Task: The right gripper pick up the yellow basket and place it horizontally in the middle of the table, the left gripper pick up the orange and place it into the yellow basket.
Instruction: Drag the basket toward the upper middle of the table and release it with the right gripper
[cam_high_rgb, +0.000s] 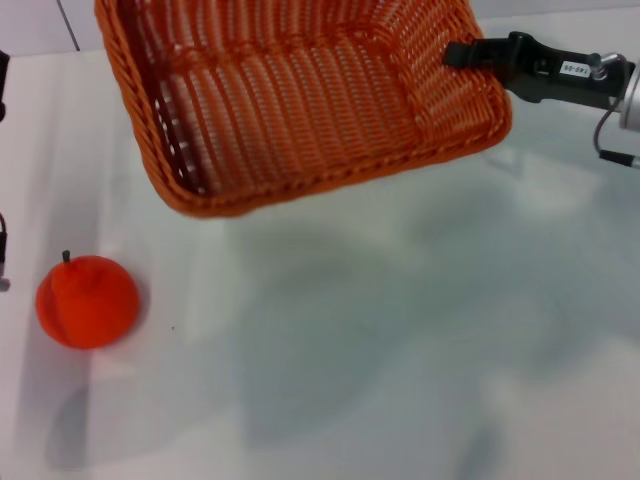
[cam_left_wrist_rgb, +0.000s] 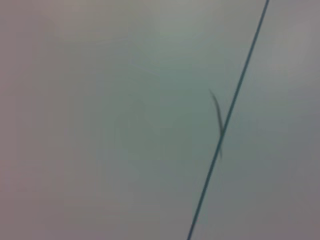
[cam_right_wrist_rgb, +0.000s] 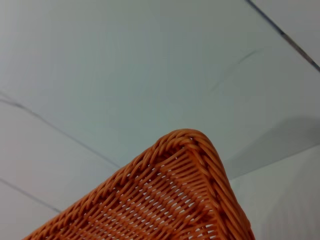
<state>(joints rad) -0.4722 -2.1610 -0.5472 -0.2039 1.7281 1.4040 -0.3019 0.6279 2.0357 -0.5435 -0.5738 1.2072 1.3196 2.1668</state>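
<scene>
The basket (cam_high_rgb: 300, 100), orange-brown woven wicker, hangs tilted in the air above the far half of the white table (cam_high_rgb: 400, 350), casting a shadow below. My right gripper (cam_high_rgb: 462, 54), black with a white label, is shut on the basket's right rim. One basket corner (cam_right_wrist_rgb: 185, 195) shows in the lower part of the right wrist view. The orange (cam_high_rgb: 87, 300), round with a dark stem, sits on the table at the near left. Of my left arm only dark bits at the far left edge of the head view show; its gripper is out of view.
The left wrist view shows only a pale surface crossed by a thin dark seam (cam_left_wrist_rgb: 227, 120). A wall with panel seams (cam_high_rgb: 70, 25) rises behind the table.
</scene>
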